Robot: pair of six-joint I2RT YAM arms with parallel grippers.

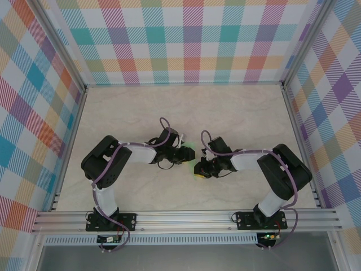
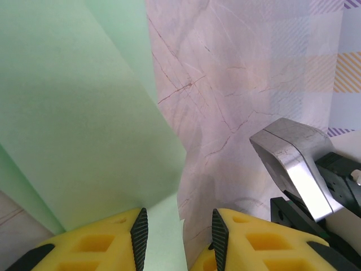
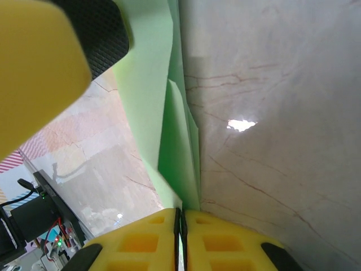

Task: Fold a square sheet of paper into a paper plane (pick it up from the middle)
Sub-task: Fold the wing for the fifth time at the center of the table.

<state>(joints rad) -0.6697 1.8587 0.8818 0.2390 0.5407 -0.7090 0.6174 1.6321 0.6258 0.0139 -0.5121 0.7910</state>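
The right end effector has its yellow jaws pressed together at the bottom, pinching the edge of the folded mint-green paper. The paper's layers run up to the top. Another yellow finger with a black pad overlaps the paper top left. The veined marble surface lies to the right.

Pale mint-green paper, folded into overlapping layers, long crease, edge pinched in right gripper, mid-table.

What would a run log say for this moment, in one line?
right end effector: shut on paper | left end effector: open, paper between jaws | paper: folded in layers
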